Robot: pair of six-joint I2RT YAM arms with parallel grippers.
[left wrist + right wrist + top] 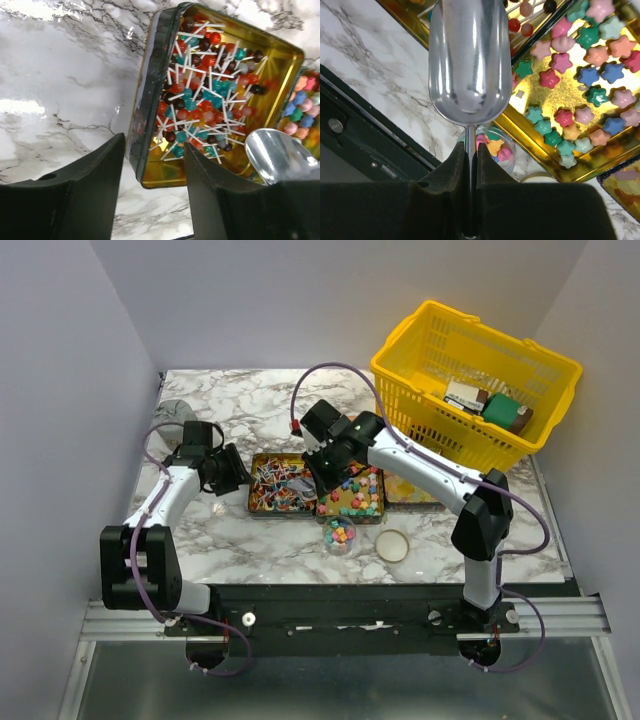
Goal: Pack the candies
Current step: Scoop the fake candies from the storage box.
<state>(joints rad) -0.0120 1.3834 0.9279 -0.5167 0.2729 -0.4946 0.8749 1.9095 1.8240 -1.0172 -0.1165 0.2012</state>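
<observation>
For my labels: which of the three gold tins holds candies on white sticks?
The leftmost tin, nearest the left end effector. The middle tin holds loose stars; the right tin is mostly hidden by the right arm.

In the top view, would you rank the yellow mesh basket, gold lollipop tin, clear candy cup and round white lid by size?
Yellow mesh basket
Gold lollipop tin
Clear candy cup and round white lid look alike.

pastel star candies (563, 118), gold tin (560, 94), grey-veined white table (370, 65), perhaps amber sweets (404, 494).
</observation>
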